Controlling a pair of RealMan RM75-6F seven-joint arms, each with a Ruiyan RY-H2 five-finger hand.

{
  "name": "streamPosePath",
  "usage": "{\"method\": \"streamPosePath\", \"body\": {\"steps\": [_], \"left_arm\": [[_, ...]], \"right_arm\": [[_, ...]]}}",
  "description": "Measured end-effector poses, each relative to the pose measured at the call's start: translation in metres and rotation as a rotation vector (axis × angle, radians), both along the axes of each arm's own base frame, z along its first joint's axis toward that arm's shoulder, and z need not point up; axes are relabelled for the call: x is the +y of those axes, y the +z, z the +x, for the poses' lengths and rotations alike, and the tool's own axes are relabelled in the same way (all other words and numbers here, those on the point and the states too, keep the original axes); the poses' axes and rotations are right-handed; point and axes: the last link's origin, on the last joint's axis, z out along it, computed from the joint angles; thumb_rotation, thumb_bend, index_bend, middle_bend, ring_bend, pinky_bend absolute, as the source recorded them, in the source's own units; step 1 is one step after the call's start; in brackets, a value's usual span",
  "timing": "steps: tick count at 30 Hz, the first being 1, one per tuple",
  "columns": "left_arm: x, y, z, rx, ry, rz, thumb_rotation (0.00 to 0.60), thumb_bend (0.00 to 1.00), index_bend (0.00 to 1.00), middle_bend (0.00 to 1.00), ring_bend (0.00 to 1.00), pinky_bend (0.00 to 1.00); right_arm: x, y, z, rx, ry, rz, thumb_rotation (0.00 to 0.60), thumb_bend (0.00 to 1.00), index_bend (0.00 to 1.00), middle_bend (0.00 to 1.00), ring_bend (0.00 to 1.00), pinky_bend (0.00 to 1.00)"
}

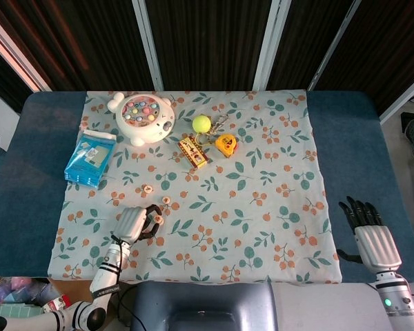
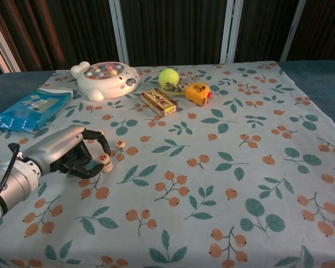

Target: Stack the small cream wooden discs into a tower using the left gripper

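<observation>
Small cream wooden discs lie on the flowered cloth near its front left. My left hand [image 1: 132, 223] [image 2: 67, 152] pinches one disc [image 2: 105, 159] between thumb and a finger, right over a second disc [image 2: 107, 166] that lies on the cloth; whether the two touch I cannot tell. A third disc [image 2: 120, 144] [image 1: 165, 200] lies alone just beyond the fingertips. A further disc [image 1: 148, 187] sits further back, partly hidden behind the fingers in the chest view. My right hand [image 1: 369, 233] hovers far right above the blue table with fingers straight and apart, holding nothing.
At the back of the cloth stand a white fishing toy [image 1: 145, 117], a tennis ball [image 1: 201, 123], a yellow tape measure [image 1: 226, 144] and a small patterned box [image 1: 192, 151]. A blue packet [image 1: 90, 159] lies at the left edge.
</observation>
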Motion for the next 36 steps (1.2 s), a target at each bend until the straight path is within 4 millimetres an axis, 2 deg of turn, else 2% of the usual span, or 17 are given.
{"method": "streamPosePath", "body": {"steps": [18,23,28,32,36], "left_arm": [[-0.004,0.001,0.001,-0.006,-0.010,-0.006,0.600,0.43,0.39,1.00,1.00,1.00],[-0.004,0.010,0.004,-0.043,-0.012,0.014,0.600,0.43,0.39,1.00,1.00,1.00],[0.008,0.030,0.008,-0.111,0.000,0.076,0.600,0.43,0.39,1.00,1.00,1.00],[0.013,0.035,0.008,-0.120,0.007,0.095,0.600,0.43,0.39,1.00,1.00,1.00],[0.039,0.038,0.003,-0.091,0.048,0.118,0.600,0.43,0.39,1.00,1.00,1.00]], "right_arm": [[0.000,0.001,0.000,0.000,-0.001,-0.002,0.600,0.11,0.00,0.00,0.00,0.00],[0.000,0.002,0.000,-0.003,-0.001,-0.008,0.600,0.11,0.00,0.00,0.00,0.00],[0.001,0.003,-0.001,-0.005,-0.001,-0.009,0.600,0.12,0.00,0.00,0.00,0.00],[0.001,0.002,0.000,-0.004,0.001,-0.006,0.600,0.12,0.00,0.00,0.00,0.00],[0.001,-0.001,0.000,0.001,0.001,0.002,0.600,0.11,0.00,0.00,0.00,0.00]]}}
